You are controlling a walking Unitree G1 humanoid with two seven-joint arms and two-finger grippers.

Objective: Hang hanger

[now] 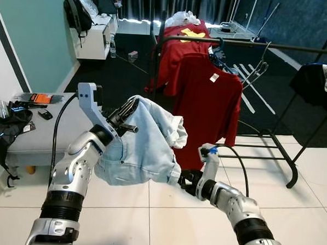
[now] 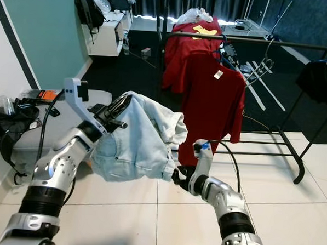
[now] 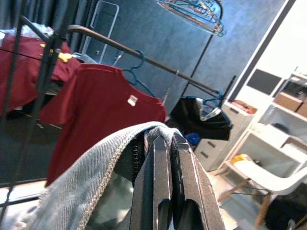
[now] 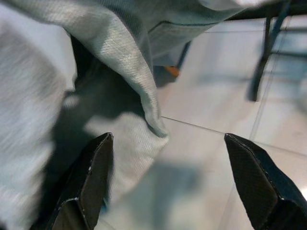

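Note:
A light blue denim garment (image 1: 145,149) hangs bunched in front of me, its waist draped over my left gripper (image 1: 128,112), which is shut on it at chest height. In the left wrist view the two black fingers (image 3: 163,182) lie pressed together under the denim hem. My right gripper (image 1: 183,180) is open at the garment's lower right edge, with a fold of denim (image 4: 144,96) hanging between its spread fingers (image 4: 91,172). Behind stands a black clothes rail (image 1: 250,44) carrying a red T-shirt (image 1: 205,103) on a blue hanger (image 1: 216,51). No hanger can be seen in the denim.
Empty wire hangers (image 1: 259,67) hang right of the red shirt. A black garment (image 1: 319,81) hangs at far right. The rack's base bars (image 1: 290,167) cross the white tiles. A grey bench (image 1: 48,133) with a black bag (image 1: 4,125) stands on my left.

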